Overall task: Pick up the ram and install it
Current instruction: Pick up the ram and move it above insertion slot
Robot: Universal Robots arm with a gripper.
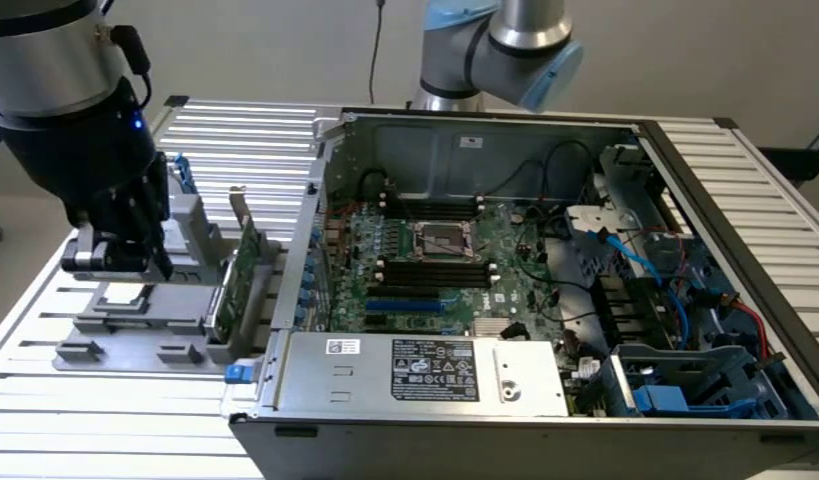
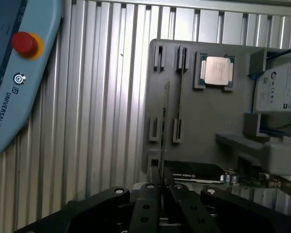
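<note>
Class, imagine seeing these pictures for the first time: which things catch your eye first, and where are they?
The open computer case dominates the exterior view's right, its green motherboard laid bare inside. In the wrist view the gripper is shut on the thin ram, seen edge-on, over a grey parts tray. A red button on a pendant lying on the slatted table also stands out.
</note>
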